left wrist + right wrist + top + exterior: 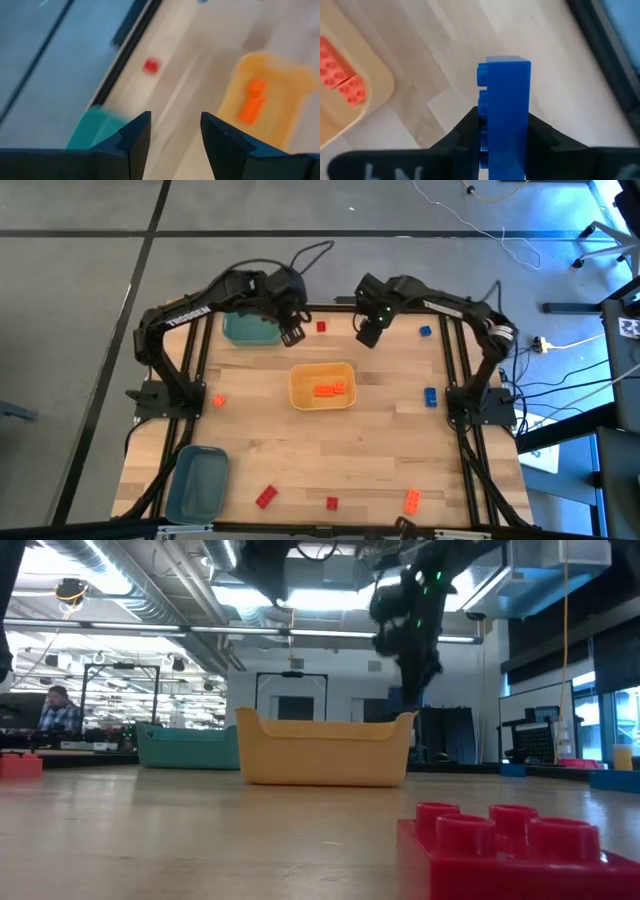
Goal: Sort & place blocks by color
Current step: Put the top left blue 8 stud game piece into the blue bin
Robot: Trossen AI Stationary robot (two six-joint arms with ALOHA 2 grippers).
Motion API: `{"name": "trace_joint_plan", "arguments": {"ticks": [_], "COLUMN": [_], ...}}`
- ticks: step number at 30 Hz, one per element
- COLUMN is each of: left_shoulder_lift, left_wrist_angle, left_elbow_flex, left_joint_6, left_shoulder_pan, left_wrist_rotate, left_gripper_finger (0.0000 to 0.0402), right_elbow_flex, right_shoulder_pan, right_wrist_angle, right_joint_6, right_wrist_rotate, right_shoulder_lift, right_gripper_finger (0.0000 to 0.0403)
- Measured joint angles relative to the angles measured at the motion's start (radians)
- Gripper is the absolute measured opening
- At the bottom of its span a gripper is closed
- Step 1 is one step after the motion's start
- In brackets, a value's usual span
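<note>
My right gripper (504, 116) is shut on a blue block (506, 90) and hangs over the table's far part, right of the yellow-orange bin (322, 385), which holds orange blocks (331, 389). My left gripper (175, 119) is open and empty. It hovers beside the teal bin (250, 330) at the far edge, with a red block (151, 65) ahead of it. More red, orange and blue blocks lie loose on the table. In the high view the left gripper (291, 332) and right gripper (368, 332) face each other. My right gripper pinches the blue block between its two fingers (465, 131), one on the studded top, the other on the flat underside. The block sticks out past the fingertips, studs (482, 75) to one side. It is lifted clear of the table.
A blue bin (197, 480) sits at the near left corner. Loose blocks: red (321, 326), (266, 497), (332, 503); orange (218, 401), (412, 500); blue (425, 332), (431, 396). A red block (510, 850) fills the foreground of the low view. Black frame rails run along both table sides.
</note>
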Motion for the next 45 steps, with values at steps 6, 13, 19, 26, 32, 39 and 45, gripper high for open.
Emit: {"name": "trace_joint_plan", "arguments": {"ticks": [6,13,19,26,32,39,45], "left_shoulder_lift": [0.000,0.000,0.000,0.008,0.013,0.014,0.015], "left_wrist_angle": [0.102,0.272,0.434,0.570,0.667,0.707,0.751], "left_elbow_flex": [0.000,-0.050,-0.107,-0.143,-0.183,-0.200,-0.200], "left_joint_6": [0.136,0.358,0.487,0.519,0.542,0.596,0.632], "left_shoulder_pan": [0.038,0.056,0.055,0.045,0.039,0.035,0.031], "left_wrist_rotate": [0.104,0.338,0.450,0.435,0.367,0.361,0.347], "left_gripper_finger": [0.0165,0.0165,0.0165,0.0165,0.0165,0.0165,0.0165], "right_elbow_flex": [0.001,0.002,0.002,0.002,0.002,0.002,0.002], "right_shoulder_pan": [0.107,0.221,0.296,0.349,0.366,0.369,0.369], "right_wrist_angle": [0.016,0.089,0.171,0.253,0.289,0.294,0.300], "right_joint_6": [-0.036,-0.086,-0.156,-0.198,-0.207,-0.196,-0.194], "right_wrist_rotate": [0.191,0.381,0.444,0.468,0.472,0.464,0.461], "right_shoulder_lift": [-0.132,-0.233,-0.259,-0.260,-0.260,-0.260,-0.260], "right_gripper_finger": [0.0092,0.0092,0.0092,0.0092,0.0092,0.0092,0.0092]}}
